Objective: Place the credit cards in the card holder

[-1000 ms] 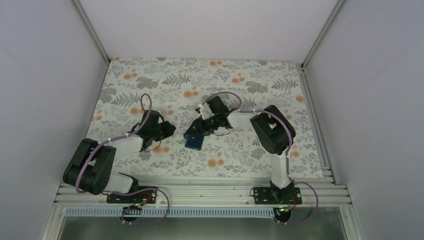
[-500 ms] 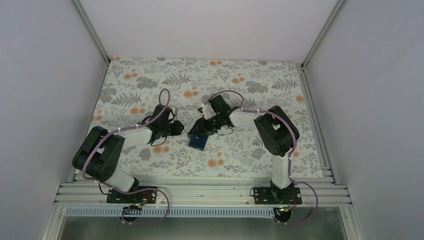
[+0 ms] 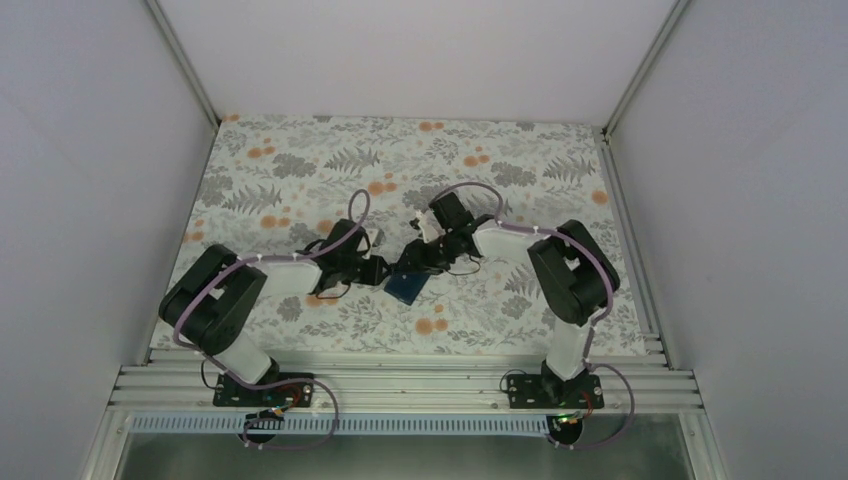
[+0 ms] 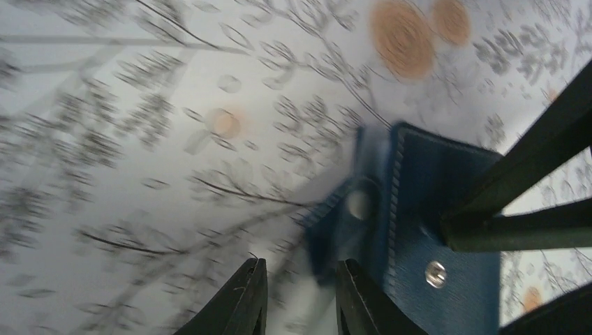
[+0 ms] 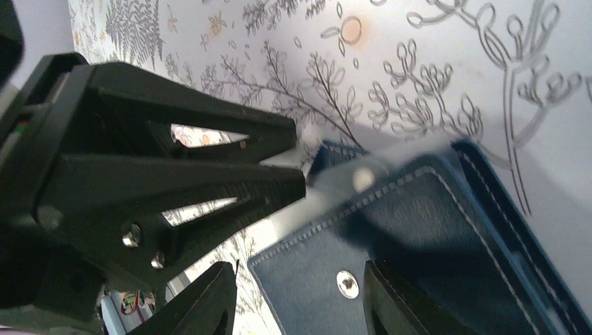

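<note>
The card holder (image 3: 405, 288), a dark navy wallet with silver snaps, lies on the floral table between my grippers. My left gripper (image 3: 378, 272) is at its left edge. In the left wrist view it (image 4: 300, 300) is open, with the wallet (image 4: 433, 202) and its snap tab just ahead of and beside the right finger. My right gripper (image 3: 418, 265) is over the wallet's far side. In the right wrist view it (image 5: 300, 300) is open and straddles the wallet's snap flap (image 5: 433, 230). No credit cards are in view.
The floral tablecloth (image 3: 300, 170) covers the table. White walls and metal frame rails (image 3: 625, 230) enclose it. The left gripper's black fingers (image 5: 160, 181) fill the left of the right wrist view, close to the right gripper.
My left gripper has swung right, from well left of the wallet to its left edge. My right gripper and the wallet have shifted a little to the right.
</note>
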Motion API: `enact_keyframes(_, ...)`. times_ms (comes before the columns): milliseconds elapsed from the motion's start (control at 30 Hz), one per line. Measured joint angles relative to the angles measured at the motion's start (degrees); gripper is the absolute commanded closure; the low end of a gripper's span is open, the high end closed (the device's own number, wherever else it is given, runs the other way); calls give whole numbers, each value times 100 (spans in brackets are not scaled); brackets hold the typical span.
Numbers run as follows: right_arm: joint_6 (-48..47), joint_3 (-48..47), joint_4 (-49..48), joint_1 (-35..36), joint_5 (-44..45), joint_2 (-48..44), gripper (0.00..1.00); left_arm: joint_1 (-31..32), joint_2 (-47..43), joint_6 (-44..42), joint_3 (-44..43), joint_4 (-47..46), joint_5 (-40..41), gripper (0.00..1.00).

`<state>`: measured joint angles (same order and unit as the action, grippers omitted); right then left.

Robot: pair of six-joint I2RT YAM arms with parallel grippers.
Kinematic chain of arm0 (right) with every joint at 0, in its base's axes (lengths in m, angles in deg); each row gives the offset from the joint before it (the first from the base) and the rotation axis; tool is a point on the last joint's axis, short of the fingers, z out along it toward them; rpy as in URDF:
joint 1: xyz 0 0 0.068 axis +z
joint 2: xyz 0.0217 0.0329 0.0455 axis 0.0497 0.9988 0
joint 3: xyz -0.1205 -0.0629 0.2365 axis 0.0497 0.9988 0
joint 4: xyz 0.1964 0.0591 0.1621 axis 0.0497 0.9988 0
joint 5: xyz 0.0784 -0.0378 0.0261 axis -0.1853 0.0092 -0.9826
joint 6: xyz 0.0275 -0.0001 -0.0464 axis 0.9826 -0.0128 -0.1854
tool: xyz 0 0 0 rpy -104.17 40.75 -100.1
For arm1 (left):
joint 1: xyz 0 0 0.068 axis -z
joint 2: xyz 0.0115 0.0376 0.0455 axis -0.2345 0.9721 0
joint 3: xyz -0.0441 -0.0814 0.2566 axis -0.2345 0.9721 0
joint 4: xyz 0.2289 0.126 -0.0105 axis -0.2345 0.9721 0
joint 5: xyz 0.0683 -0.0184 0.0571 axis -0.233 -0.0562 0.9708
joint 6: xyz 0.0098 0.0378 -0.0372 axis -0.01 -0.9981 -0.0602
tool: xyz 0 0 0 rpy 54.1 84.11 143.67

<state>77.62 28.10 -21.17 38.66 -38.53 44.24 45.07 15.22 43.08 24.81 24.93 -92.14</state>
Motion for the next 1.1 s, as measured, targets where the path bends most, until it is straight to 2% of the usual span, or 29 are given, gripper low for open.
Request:
enact_keyframes(400, 260, 1213, 212, -13, 623, -1333, 50, 1250, -501, 931, 404, 190, 378, 78)
enact_keyframes(633, 417, 1499, 216, -46, 944, -1451, 50, 2026, -238, 1462, 44, 310, 472, 77)
enact_keyframes(700, 415, 1460, 212, -83, 1043, -1453, 50, 2229, -59, 1534, -201, 374, 420, 72)
enact_keyframes(767, 411, 1403, 223, -85, 1106, -1453, 49, 2380, 20, 1609, -455, 389, 380, 62)
enact_keyframes(900, 402, 1283, 334, -83, 1176, -1453, 49, 2444, -404, 1633, -721, 758, 518, 42)
enact_keyframes(1100, 286, 1152, 501, -79, 1182, -1453, 49, 2426, -1287, 1486, -1027, 1814, 1134, 39)
